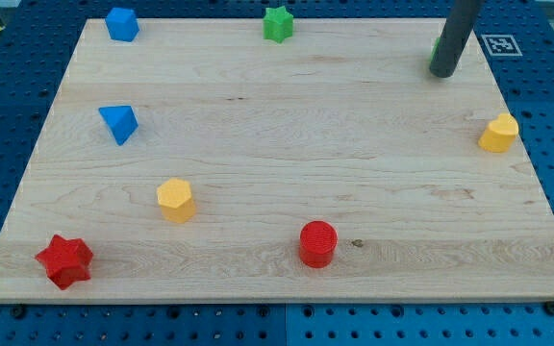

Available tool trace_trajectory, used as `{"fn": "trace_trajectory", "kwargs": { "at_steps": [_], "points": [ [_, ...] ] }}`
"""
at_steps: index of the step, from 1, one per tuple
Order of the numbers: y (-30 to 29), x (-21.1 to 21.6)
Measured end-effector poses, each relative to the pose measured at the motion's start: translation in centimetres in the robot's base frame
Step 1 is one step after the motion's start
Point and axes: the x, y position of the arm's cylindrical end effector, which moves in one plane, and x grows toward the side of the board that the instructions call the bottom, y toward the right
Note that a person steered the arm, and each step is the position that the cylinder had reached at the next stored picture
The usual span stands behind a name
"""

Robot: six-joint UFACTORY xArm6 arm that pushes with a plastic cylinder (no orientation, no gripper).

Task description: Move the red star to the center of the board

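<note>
Tip (pixel 442 74) of dark rod down on board (pixel 287 163), far right corner, hard against a green block (pixel 434 53) mostly hidden behind it; shape not readable. No jaws on this tool, so nothing grasped.

Red star (pixel 64 260) at near left corner, well apart from tip, diagonally across board. Red cylinder (pixel 317 243) near edge, centre-right. Yellow hexagonal block (pixel 175 199) left of centre. Blue triangular block (pixel 118 123) at left. Blue block (pixel 121 23) far left. Green star (pixel 277 24) far centre. Yellow block (pixel 498 133) at right edge.
</note>
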Motion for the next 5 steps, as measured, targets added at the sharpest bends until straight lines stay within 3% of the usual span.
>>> {"fn": "trace_trajectory", "kwargs": {
  "at_steps": [3,4,5],
  "points": [
    [0.1,-3.7],
    [-2.1,-3.4],
    [-7.5,0.6]
  ]
}}
